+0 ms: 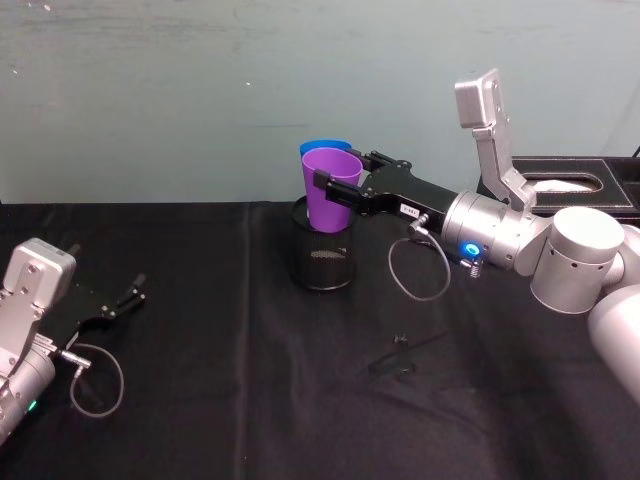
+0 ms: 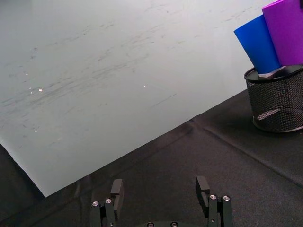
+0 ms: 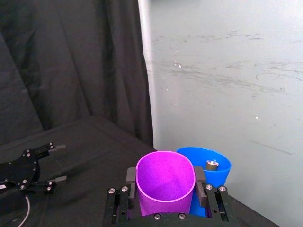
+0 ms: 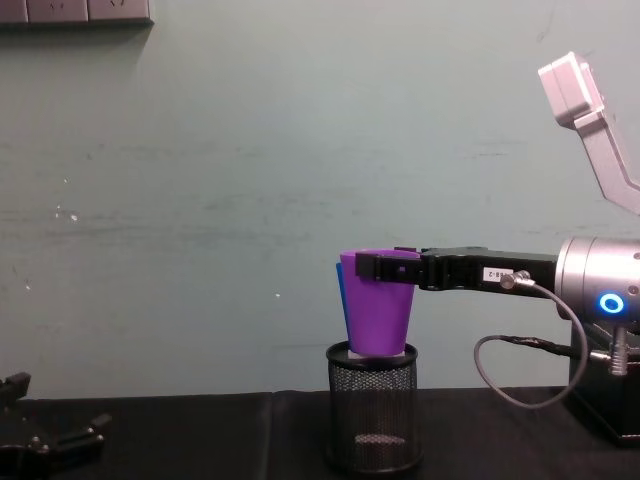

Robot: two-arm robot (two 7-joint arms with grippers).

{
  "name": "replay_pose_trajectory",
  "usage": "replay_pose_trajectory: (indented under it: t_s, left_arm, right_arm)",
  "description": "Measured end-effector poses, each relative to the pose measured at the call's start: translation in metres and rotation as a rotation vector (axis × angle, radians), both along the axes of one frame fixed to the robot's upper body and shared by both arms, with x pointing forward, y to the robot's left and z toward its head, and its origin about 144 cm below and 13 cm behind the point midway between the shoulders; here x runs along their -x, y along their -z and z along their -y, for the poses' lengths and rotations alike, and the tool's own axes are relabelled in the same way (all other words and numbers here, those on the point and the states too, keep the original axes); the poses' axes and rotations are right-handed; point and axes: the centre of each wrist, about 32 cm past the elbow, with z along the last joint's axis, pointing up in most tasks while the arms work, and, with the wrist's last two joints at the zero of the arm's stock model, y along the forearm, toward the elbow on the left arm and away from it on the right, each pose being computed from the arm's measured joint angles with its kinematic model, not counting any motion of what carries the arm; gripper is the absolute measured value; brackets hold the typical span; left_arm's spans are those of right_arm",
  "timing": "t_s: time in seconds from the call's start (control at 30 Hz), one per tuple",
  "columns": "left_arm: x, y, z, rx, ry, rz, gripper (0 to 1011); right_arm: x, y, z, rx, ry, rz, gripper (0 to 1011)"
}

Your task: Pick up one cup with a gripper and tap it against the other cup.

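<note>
Right gripper (image 1: 345,168) pinches the purple cup (image 1: 330,205) by the blue cup (image 1: 322,146). A hard bump could tip the holder (image 1: 322,265). Left gripper (image 1: 128,296) lies open at the table (image 1: 200,380)'s left edge.

Two plastic cups are in the frame: one purple cup (image 1: 333,195) and one blue cup (image 1: 318,147). One black mesh holder (image 1: 322,262) stands on the single black-draped table (image 1: 250,400). The robot has two black two-finger grippers, one right gripper (image 1: 345,168) and one left gripper (image 1: 135,290). Each has one looped cable, making two: the right cable (image 1: 393,272) and the left cable (image 1: 121,380). Two indicator lights glow, one blue ring light (image 1: 470,250) by the right gripper and one small green light (image 1: 33,405) by the left. One dark box (image 1: 560,190) and one small black object (image 1: 398,358) are also on the table.
</note>
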Motion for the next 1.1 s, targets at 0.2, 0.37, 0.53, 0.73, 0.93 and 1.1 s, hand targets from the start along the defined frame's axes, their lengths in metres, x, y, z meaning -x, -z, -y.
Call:
replay_pose_trajectory:
  t_s: [0.2, 0.37, 0.53, 0.73, 0.93, 1.1]
  left_arm:
    - [0.0, 0.0, 0.0, 0.0, 0.0, 0.0, 1000]
    - [0.0, 0.0, 0.0, 0.0, 0.0, 0.0, 1000]
    - [0.0, 0.0, 0.0, 0.0, 0.0, 0.0, 1000]
    - [0.0, 0.0, 0.0, 0.0, 0.0, 0.0, 1000]
    - [0.0, 0.0, 0.0, 0.0, 0.0, 0.0, 1000]
    - [0.0, 0.0, 0.0, 0.0, 0.0, 0.0, 1000]
  right_arm:
    - [0.0, 0.0, 0.0, 0.0, 0.0, 0.0, 723]
    - [0.0, 0.0, 0.0, 0.0, 0.0, 0.0, 724]
    - [0.0, 0.0, 0.0, 0.0, 0.0, 0.0, 724]
    - [0.0, 0.0, 0.0, 0.001, -0.001, 0.0, 724]
    - [0.007, 0.009, -0.008, 0.017, -0.033, -0.013, 724]
    - [0.023, 0.02, -0.013, 0.025, -0.059, -0.025, 724]
